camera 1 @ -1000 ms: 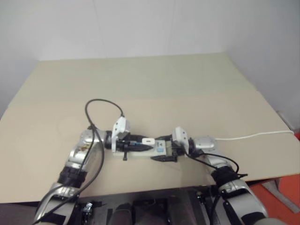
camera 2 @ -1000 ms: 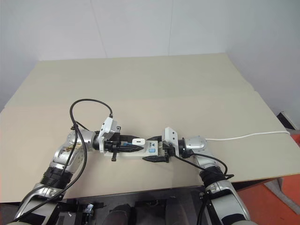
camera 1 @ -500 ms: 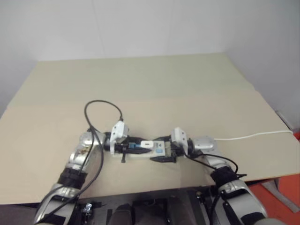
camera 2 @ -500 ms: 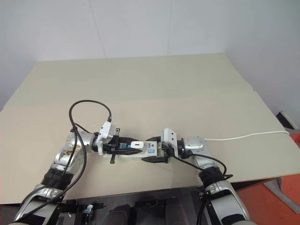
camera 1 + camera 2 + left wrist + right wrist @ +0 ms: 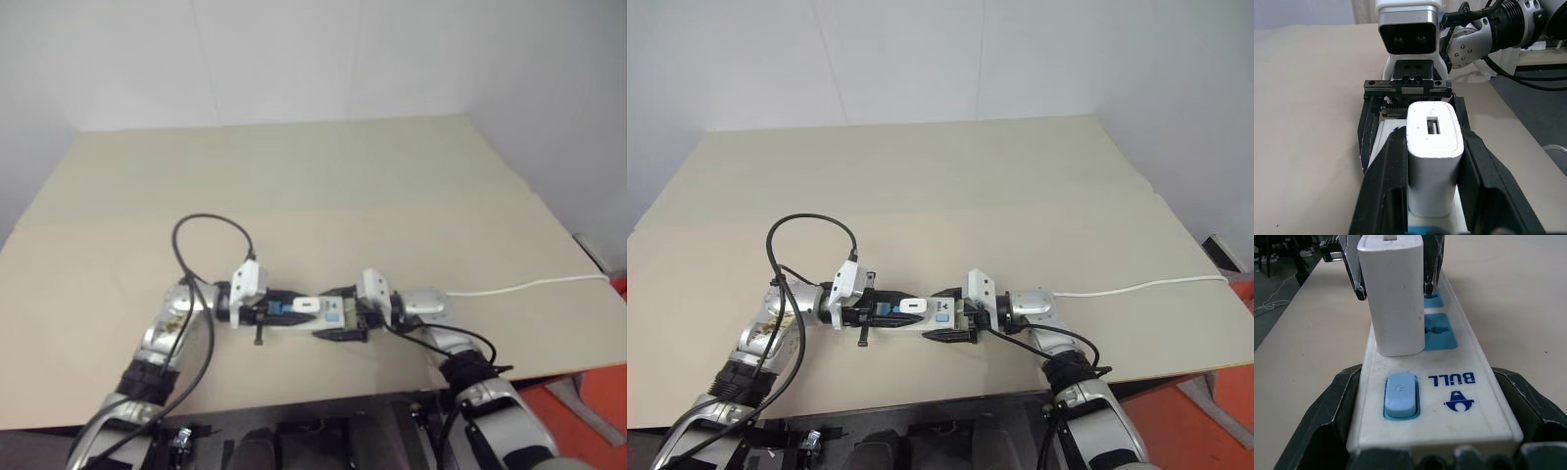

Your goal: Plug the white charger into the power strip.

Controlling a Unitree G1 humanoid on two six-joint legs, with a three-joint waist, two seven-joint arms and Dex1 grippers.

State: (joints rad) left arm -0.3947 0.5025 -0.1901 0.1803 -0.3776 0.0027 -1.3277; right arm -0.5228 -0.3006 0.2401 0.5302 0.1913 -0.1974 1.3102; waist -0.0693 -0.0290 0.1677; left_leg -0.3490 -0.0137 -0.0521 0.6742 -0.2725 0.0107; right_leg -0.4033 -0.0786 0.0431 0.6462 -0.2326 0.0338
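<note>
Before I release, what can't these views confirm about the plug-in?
- White charger prongs: right wrist view, hidden under its own body on the power strip.
- Which socket it occupies: hidden by its body.
- Strip's far end: left wrist view, hidden behind charger and left pincer.

The power strip [image 5: 921, 318] lies flat on the desk [image 5: 950, 196] near its front edge, held by the right gripper [image 5: 948, 315] at the switch end. The white charger [image 5: 1433, 156] stands upright on the strip between the left gripper's two fingers [image 5: 1386, 181], just beyond the right gripper's fingertips. A cord [image 5: 1146, 286] runs across the desk behind the right gripper, away to the right edge.
</note>
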